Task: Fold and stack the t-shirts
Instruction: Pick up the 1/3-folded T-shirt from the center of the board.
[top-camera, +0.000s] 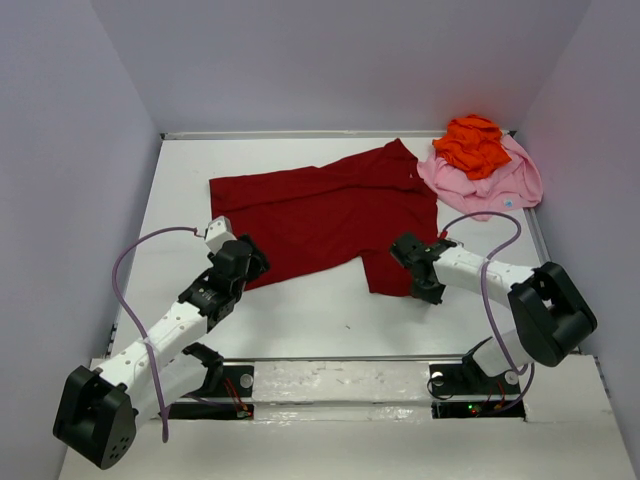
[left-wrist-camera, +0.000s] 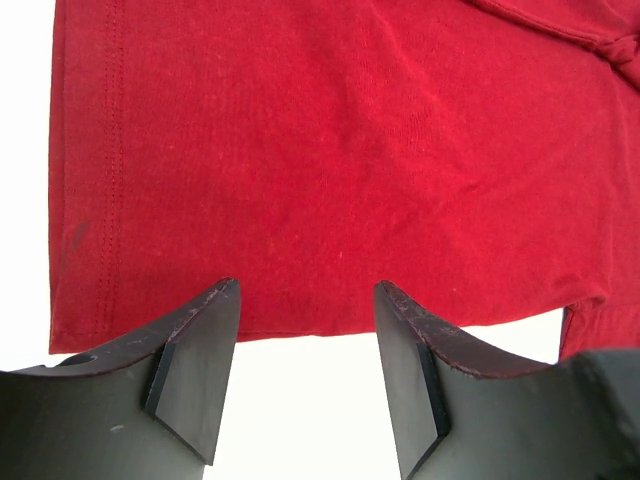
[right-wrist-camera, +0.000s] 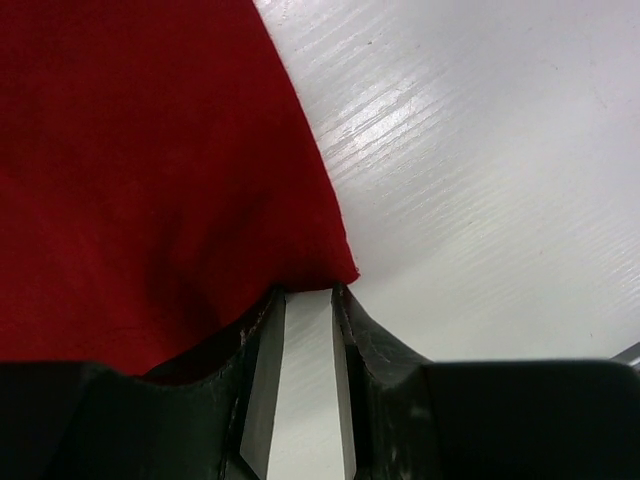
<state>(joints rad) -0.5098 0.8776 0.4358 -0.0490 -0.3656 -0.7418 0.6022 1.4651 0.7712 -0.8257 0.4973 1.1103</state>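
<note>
The dark red t-shirt (top-camera: 320, 225) lies spread open and mostly flat in the middle of the white table (top-camera: 300, 325), its collar end toward the far right and its hem toward the left, with one sleeve reaching the near side on the right. Its cloth is slightly wrinkled but not folded over anywhere that shows. At the near left edge of the shirt hangs the left gripper (left-wrist-camera: 305, 298), released, its two dark fingers (left-wrist-camera: 200, 345) spread wide with their tips over the shirt's side edge and only cloth and bare table between them; it grasps nothing. At the near right corner of the shirt sits the right gripper (right-wrist-camera: 308, 295), its jaws a little apart, so that a narrow strip of white table shows through the gap. The pointed corner of the red cloth lies right at its fingertips (right-wrist-camera: 262, 340), touching or just over them, and no cloth sits down in the gap itself. In the far right corner of the table, well apart from both arms, the light pink t-shirt (top-camera: 495, 190) lies loosely bunched, and the bright orange t-shirt (top-camera: 472, 145) is crumpled on top of it, toward its far side. The red shirt's collar end lies near the pink one, with a sliver of table between them
</note>
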